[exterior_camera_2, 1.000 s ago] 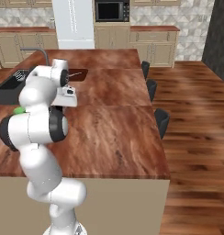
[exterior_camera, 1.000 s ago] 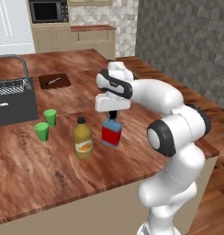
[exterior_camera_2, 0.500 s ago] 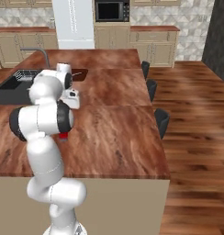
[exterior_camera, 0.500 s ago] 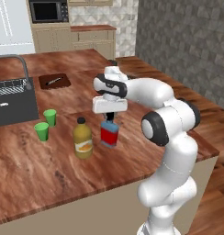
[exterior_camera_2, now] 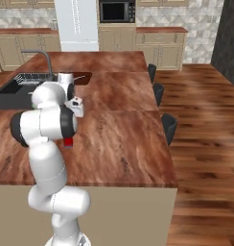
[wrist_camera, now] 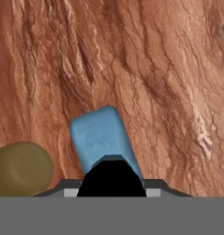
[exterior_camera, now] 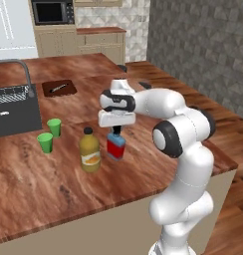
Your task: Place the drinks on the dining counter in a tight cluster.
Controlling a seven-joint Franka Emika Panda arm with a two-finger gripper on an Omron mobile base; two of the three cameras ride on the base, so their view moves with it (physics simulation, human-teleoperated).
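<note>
Blue flask [exterior_camera: 116, 147] cap hidden under clamped gripper [exterior_camera: 116, 131]; fingertips indistinct.

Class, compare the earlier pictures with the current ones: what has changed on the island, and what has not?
Little has changed. The gripper stays shut on the blue flask, which has moved closer to the amber bottle. The arm's elbow has shifted only slightly. The green cups and dining counter are unchanged.
</note>
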